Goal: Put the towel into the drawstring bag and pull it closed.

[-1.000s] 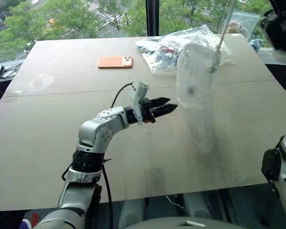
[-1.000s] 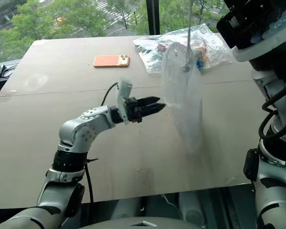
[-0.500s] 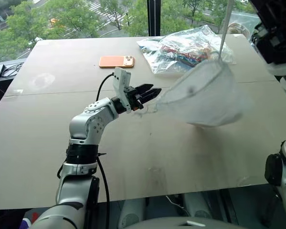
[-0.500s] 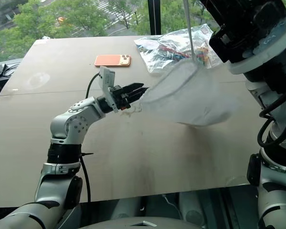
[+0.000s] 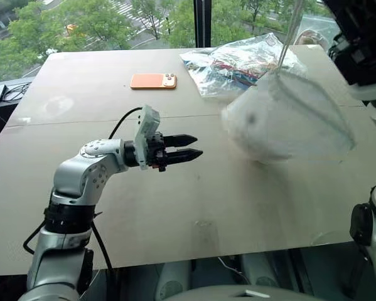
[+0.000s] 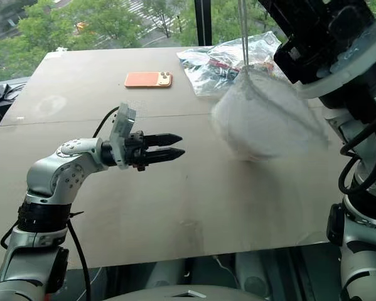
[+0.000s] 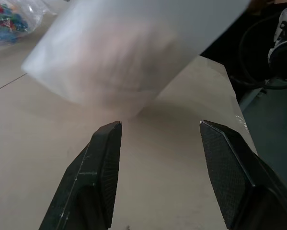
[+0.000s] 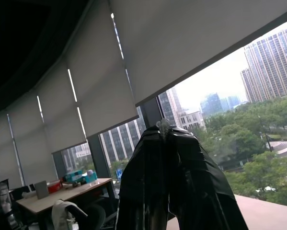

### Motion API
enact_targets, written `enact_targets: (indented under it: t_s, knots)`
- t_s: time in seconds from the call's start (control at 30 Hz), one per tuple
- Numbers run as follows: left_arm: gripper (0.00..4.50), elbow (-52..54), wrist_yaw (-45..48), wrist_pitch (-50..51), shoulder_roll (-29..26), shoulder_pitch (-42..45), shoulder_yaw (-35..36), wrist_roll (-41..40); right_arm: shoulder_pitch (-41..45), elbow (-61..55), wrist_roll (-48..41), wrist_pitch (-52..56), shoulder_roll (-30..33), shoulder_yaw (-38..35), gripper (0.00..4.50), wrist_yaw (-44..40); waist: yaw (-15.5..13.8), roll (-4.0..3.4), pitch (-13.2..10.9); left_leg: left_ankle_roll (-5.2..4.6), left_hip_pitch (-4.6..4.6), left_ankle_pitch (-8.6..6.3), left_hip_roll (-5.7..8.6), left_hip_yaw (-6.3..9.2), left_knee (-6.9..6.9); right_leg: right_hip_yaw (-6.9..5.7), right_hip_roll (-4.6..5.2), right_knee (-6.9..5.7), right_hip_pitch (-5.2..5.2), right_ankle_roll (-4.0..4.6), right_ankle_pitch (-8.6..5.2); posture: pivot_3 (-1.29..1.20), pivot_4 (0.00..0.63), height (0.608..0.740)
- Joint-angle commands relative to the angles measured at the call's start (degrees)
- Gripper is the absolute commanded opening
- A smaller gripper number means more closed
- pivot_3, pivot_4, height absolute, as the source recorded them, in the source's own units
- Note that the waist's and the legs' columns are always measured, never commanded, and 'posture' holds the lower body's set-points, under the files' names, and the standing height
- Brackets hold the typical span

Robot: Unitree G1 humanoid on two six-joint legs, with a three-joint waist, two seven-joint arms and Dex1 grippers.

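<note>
The blurred translucent white drawstring bag (image 5: 288, 122) is hung by its cord from shut right jaws, apparently; left gripper (image 5: 191, 146) jaws held apart, empty.

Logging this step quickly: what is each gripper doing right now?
Left gripper: open, empty.
Right gripper: shut on the cord of the drawstring bag.

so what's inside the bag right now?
The bag hangs bulging from its cord; a pale mass shows through the fabric, likely the towel, but its outline is too hazy to confirm.

An orange phone (image 5: 152, 81) lies flat on the tabletop (image 5: 62, 182); a clear plastic bag (image 5: 238, 64) (colourful items inside) sits nearby.
</note>
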State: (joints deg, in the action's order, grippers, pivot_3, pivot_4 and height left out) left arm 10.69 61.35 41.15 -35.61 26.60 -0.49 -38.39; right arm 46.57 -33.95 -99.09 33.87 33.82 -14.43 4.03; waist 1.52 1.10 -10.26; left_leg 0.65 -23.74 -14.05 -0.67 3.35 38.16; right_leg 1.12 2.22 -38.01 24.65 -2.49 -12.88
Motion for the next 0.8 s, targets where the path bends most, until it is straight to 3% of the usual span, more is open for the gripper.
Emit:
enact_targets:
  t_s: [0.03, 0.27, 0.67, 0.8]
  knots:
    - [2.62, 5.92, -1.79, -0.4, 2.0, -1.32, -4.03, 0.88, 0.51, -1.52, -0.58, -1.78, 0.4, -0.9, 0.0, -0.41, -0.08, 0.0, 0.0, 0.0, 0.0, 0.0, 0.0, 0.0, 0.0, 0.0, 0.0, 0.0, 0.0, 0.0, 0.0, 0.0, 0.15, 0.74]
    - [2.62, 6.83, -7.93, 0.1, 6.97, -1.67, -4.39, 0.55, 1.07, -1.4, -1.42, -1.52, 1.29, -0.78, 0.0, -0.1, -0.2, -0.01, 0.0, 0.0, 0.05, 0.0, -0.04, 0.0, -0.02, 0.02, -0.07, -0.04, 0.0, 0.01, 0.0, 0.0, 0.15, 0.74]
    - [2.62, 0.72, -13.46, -0.13, 10.69, 4.06, 2.61, -2.18, 1.12, -1.03, -1.27, -1.61, 1.58, -0.24, 0.0, -0.73, -0.64, -0.01, 0.0, 0.0, 0.01, 0.0, -0.03, -0.01, 0.0, 0.01, -0.07, -0.01, 0.0, 0.0, 0.0, 0.0, 0.15, 0.74]
    - [2.62, 3.97, -10.66, 4.3, 8.18, 2.77, 2.89, -6.19, 1.34, -0.99, -1.05, -1.76, 1.45, 0.02, 0.0, -0.91, -0.44, -0.01, 0.0, 0.0, 0.01, 0.0, -0.03, 0.0, 0.01, 0.01, -0.07, -0.01, 0.0, 0.0, 0.0, 0.0, 0.15, 0.74]
